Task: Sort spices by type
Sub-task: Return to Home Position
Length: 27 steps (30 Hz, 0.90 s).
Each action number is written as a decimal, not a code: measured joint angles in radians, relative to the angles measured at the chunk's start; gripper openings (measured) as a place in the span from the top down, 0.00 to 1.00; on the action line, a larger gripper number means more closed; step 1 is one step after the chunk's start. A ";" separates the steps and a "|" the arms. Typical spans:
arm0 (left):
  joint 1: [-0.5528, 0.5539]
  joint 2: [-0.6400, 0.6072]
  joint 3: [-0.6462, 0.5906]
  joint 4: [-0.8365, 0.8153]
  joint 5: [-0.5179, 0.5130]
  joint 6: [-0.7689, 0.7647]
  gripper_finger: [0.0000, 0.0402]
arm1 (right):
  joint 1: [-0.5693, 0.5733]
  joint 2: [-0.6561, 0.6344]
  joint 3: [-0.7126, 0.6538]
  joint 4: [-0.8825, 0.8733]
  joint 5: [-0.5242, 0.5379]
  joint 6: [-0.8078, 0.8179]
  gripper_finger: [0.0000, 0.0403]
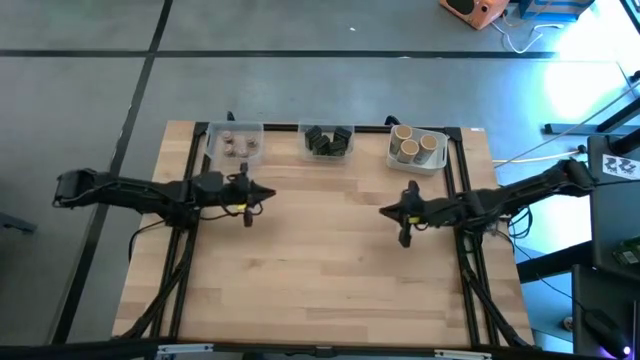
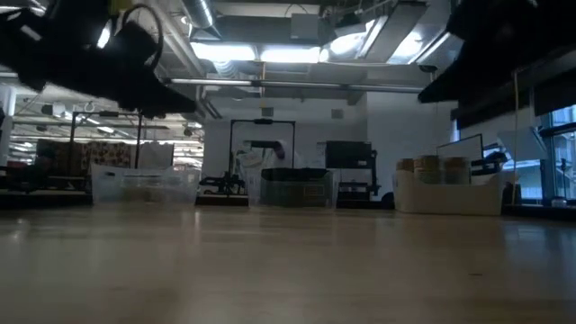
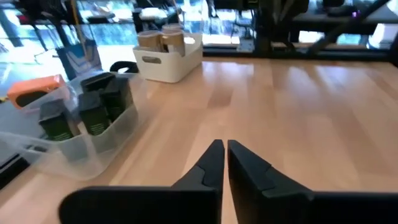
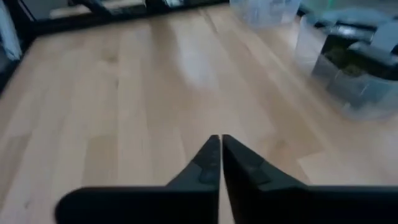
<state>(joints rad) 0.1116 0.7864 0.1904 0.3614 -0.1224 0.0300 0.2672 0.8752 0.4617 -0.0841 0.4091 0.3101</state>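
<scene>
- Spices sit sorted in three tubs (image 1: pixel 325 128) along the far edge: round jars (image 1: pixel 236 147) left, dark boxes (image 1: pixel 328 141) middle, tan cylinders (image 1: pixel 413 147) right.
- They look light, hard and smooth; a hold across the sides, below the top, seems safest.
- Left gripper (image 3: pixel 225 155) and right gripper (image 4: pixel 220 152) hover above the table (image 1: pixel 320 270), fingers closed together, holding nothing.

Overhead, table-level and wrist cameras share the table (image 1: pixel 330 270).

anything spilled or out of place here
Nothing stands out. The brownish round jars sit in the left clear bin, dark boxes in the middle clear bin, tan cylinders in the white tub. No spice lies on the tabletop; left tool and right tool are shut, empty.
</scene>
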 joint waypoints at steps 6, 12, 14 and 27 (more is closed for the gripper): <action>0.023 -0.110 -0.154 0.158 0.012 -0.021 0.99 | 0.000 -0.186 -0.063 -0.023 -0.030 -0.049 0.94; 0.021 -0.204 -0.181 0.110 0.032 -0.017 1.00 | 0.000 -0.382 -0.193 0.031 -0.077 -0.069 0.95; 0.020 -0.223 -0.181 0.095 0.067 -0.013 0.99 | 0.000 -0.445 -0.239 0.050 -0.101 -0.074 0.96; 0.059 -0.277 -0.181 0.081 0.091 -0.017 1.00 | 0.000 -0.753 -0.421 0.089 -0.182 -0.133 0.95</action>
<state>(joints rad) 0.1703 0.5098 0.0097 0.4425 -0.0315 0.0132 0.2668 0.1221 0.0409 0.0044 0.2268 0.1775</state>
